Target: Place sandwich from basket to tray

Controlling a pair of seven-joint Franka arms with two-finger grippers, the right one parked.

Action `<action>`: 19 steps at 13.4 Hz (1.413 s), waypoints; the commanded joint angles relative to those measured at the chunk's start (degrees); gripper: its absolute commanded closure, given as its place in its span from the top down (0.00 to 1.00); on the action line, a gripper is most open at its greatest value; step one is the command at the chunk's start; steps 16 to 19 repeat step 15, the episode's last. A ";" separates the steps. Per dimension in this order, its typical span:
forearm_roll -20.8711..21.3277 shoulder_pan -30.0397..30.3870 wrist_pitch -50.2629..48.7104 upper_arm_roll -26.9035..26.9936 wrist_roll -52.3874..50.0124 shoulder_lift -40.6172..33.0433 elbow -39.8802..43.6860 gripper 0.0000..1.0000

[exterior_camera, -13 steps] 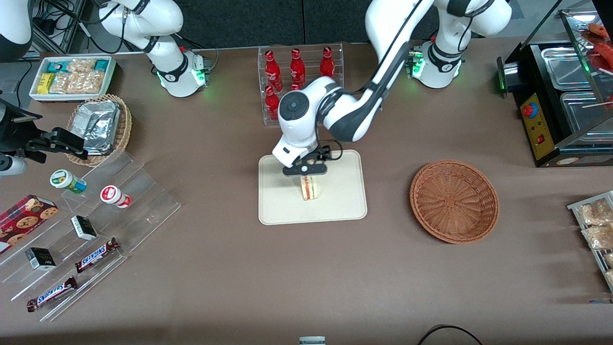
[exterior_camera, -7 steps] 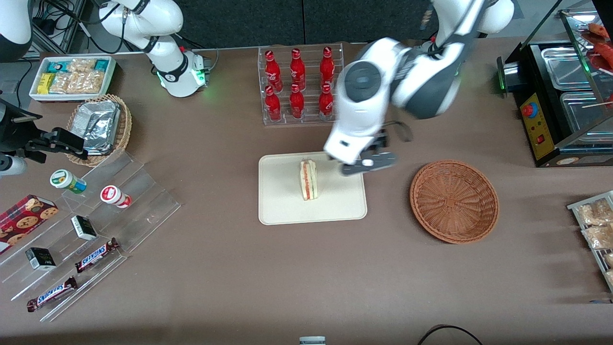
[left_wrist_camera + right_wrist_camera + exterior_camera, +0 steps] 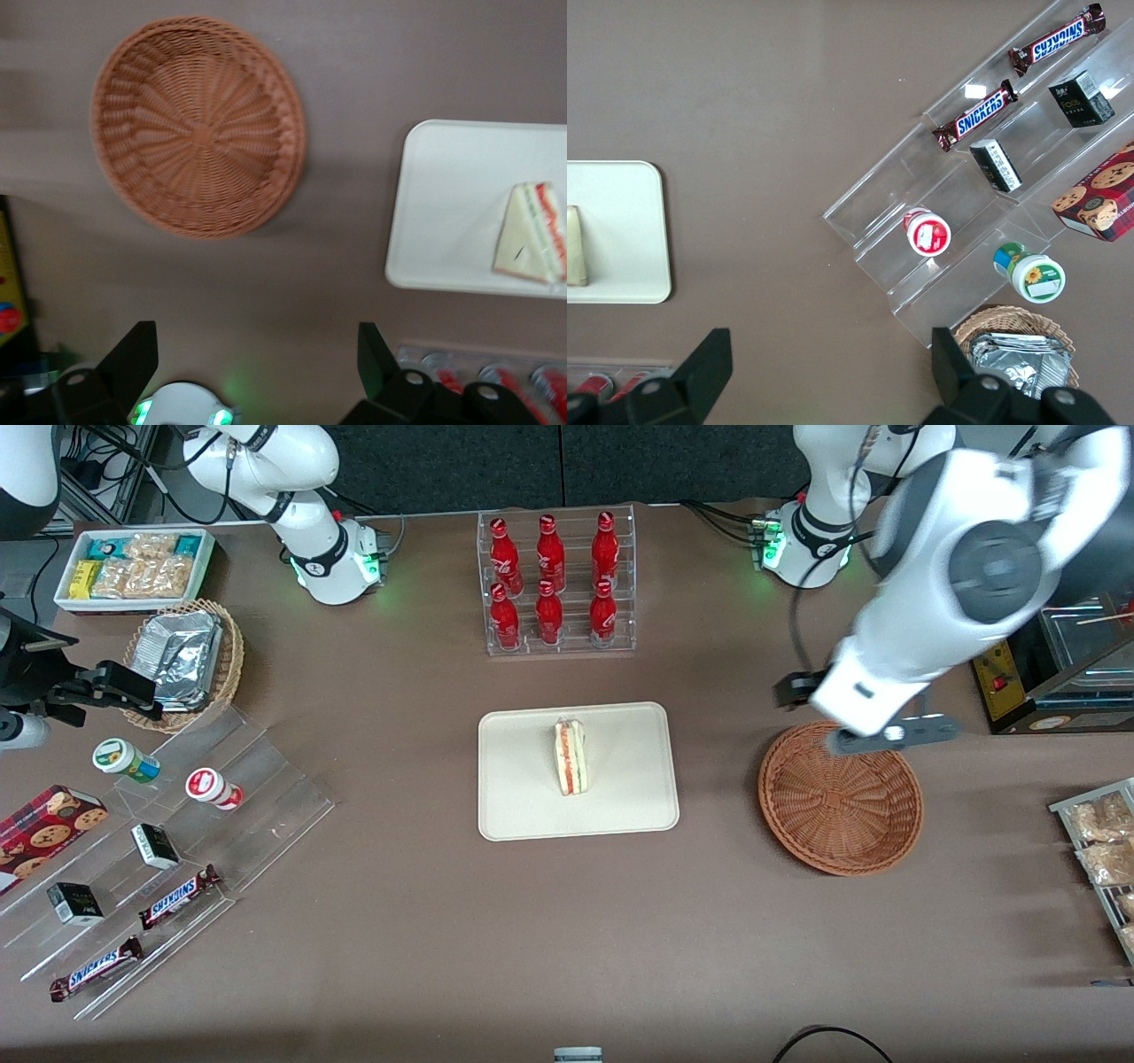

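The sandwich [image 3: 571,757] stands on its edge on the cream-white tray [image 3: 523,802] at the table's middle, with red and green filling showing. The reddish-brown wicker basket [image 3: 840,797] lies beside the tray, toward the working arm's end, and holds nothing. My left gripper [image 3: 890,735] hovers high over the basket's rim, at the part farther from the front camera, open and holding nothing. In the left wrist view the gripper [image 3: 257,335] has its fingers wide apart, and the basket [image 3: 199,128], tray [image 3: 443,204] and sandwich [image 3: 532,243] all show below it.
A clear rack of red bottles [image 3: 554,580] stands farther from the camera than the tray. A heated display case [image 3: 1045,629] is near the basket. A stepped acrylic stand with snacks [image 3: 159,841], a tan basket of foil packs [image 3: 186,660] and a white snack bin [image 3: 133,567] lie toward the parked arm's end.
My gripper let go of the sandwich on the tray, rose, and swung away sideways to over the basket's rim. The sandwich stays standing on the tray.
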 commanded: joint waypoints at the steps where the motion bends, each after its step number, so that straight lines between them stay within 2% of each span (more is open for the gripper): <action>1: -0.29 6.31 -3.51 -0.66 9.94 -5.37 -2.19 0.99; 4: 0.84 11.51 -5.01 -0.48 17.87 -9.32 -4.38 0.99; 8: 2.79 11.96 -4.93 -0.48 19.21 -16.18 -10.36 0.99; 12: 2.26 16.44 -5.19 -2.59 19.39 -14.27 -7.65 0.99; 19: 2.26 16.36 -5.81 -3.02 19.30 -12.59 -5.27 0.99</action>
